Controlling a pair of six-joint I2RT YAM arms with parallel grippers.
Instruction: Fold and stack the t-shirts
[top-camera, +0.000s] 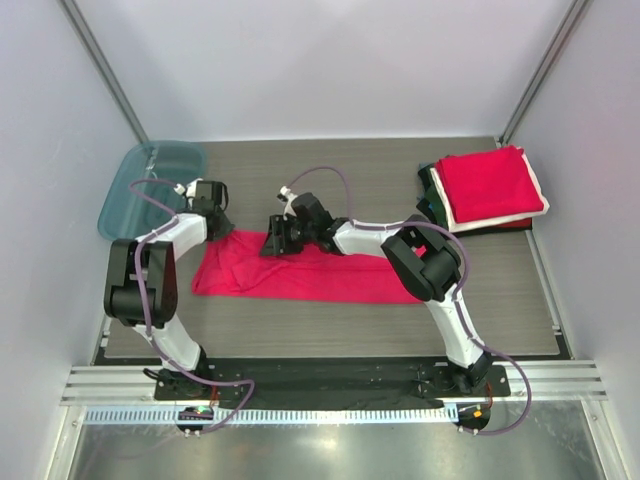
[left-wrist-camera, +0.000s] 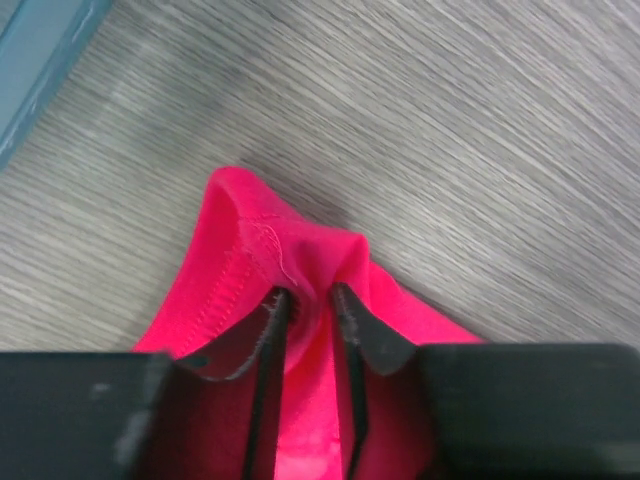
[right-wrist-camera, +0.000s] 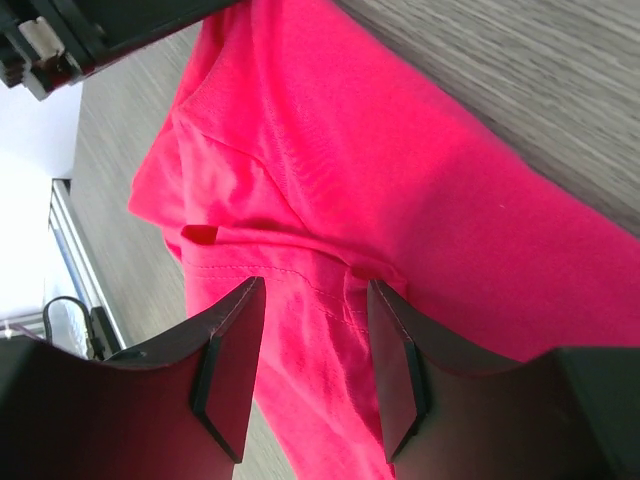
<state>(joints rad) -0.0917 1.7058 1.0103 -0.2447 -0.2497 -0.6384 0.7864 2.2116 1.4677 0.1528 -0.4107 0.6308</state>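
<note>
While folded t-shirts (top-camera: 488, 190) are stacked at far rt, the crimson t-shirt (top-camera: 310, 275) is laid at ctr, folding unfinished, its corner pinched by the near-closed left gripper (left-wrist-camera: 308, 297), right gripper (right-wrist-camera: 315, 288) held open over it.

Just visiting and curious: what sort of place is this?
Probably a robot lab test cell: blank white walls box in a table, with the left arm and right arm bolted at its near edge.
</note>
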